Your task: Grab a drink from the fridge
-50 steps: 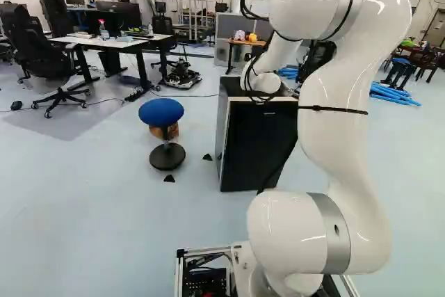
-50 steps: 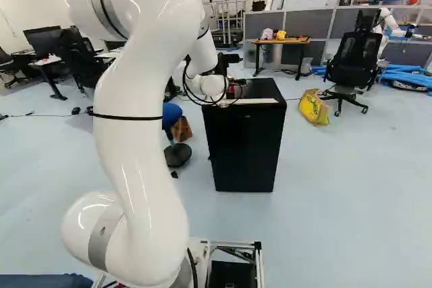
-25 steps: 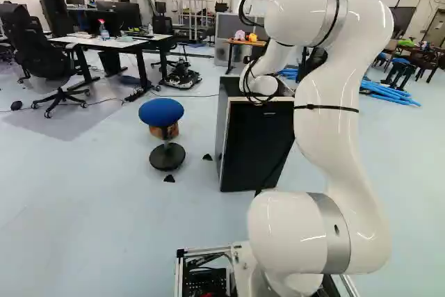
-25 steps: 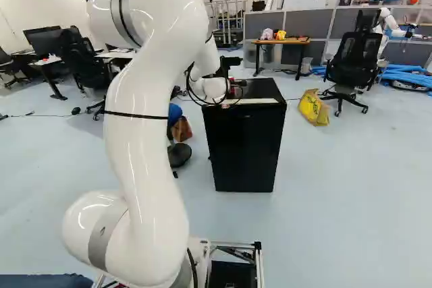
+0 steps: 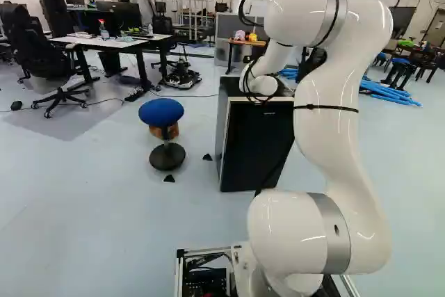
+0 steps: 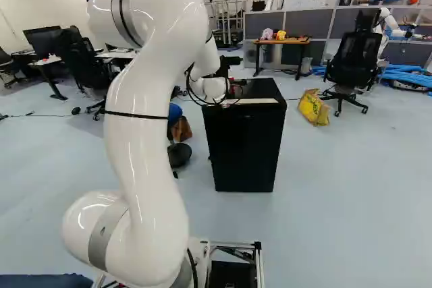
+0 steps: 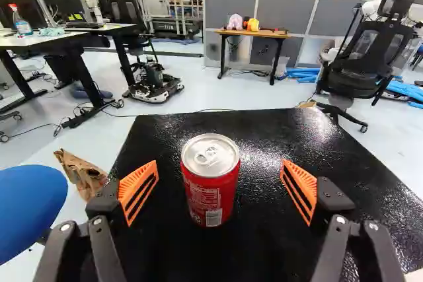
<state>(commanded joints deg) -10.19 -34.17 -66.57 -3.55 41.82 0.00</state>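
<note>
Red can (image 7: 210, 196) on the black fridge (image 6: 246, 146) — fingers (image 7: 139, 186) spread wide.
Fridge, centre of right base view; can between fingers, untouched — white print, barcode (image 7: 213, 217).

Your two base views look from behind the arm (image 5: 327, 130), one from its left, one from its right, facing ahead and slightly down; both share the fridge (image 6: 246, 146) and the wooden-topped desk (image 6: 290, 41) beyond. Your wrist view faces that desk too, from close above the fridge's top, which seems hard to judge past the arm in your left base view.
</note>
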